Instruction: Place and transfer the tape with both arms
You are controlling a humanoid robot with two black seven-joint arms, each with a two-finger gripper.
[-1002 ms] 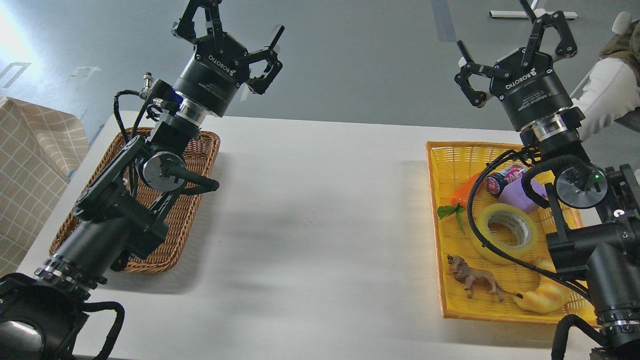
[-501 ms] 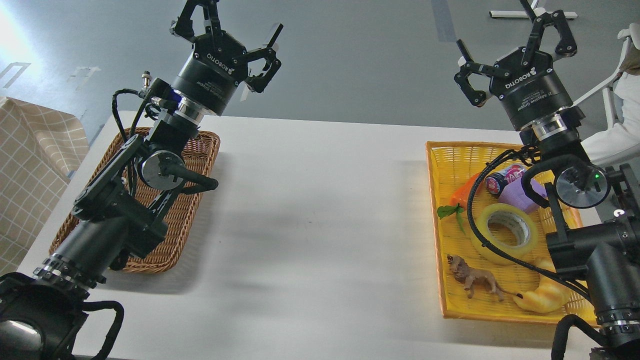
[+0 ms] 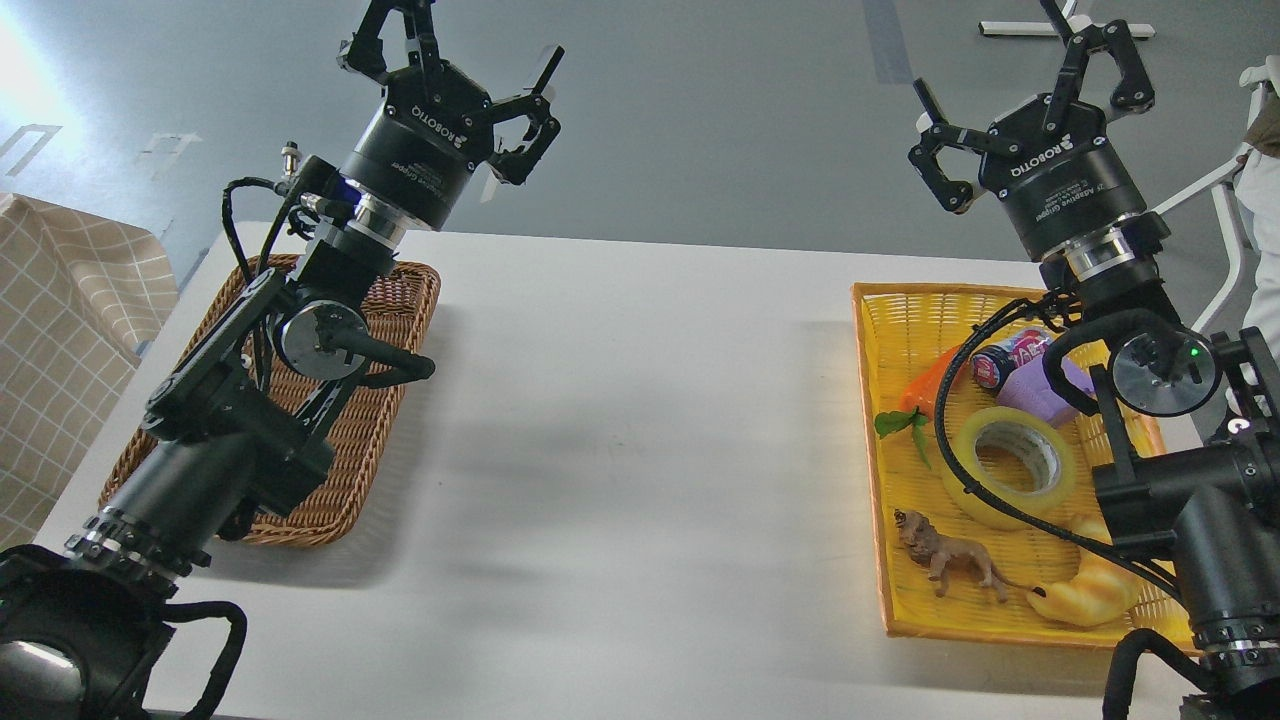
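Observation:
The roll of translucent yellow tape lies flat in the yellow basket at the right, its grey-white core facing up; a black cable crosses its left part. My right gripper is open and empty, raised high above the basket's far end. My left gripper is open and empty, raised above the far end of the brown wicker basket at the left. Both grippers are far from the tape.
The yellow basket also holds a toy lion, a yellow croissant toy, a carrot toy, a small can and a purple object. The white table lies between the baskets. A checked cloth is at the left.
My left gripper has not moved. The person in white at the right edge has moved partly out of view. The tape has not moved.

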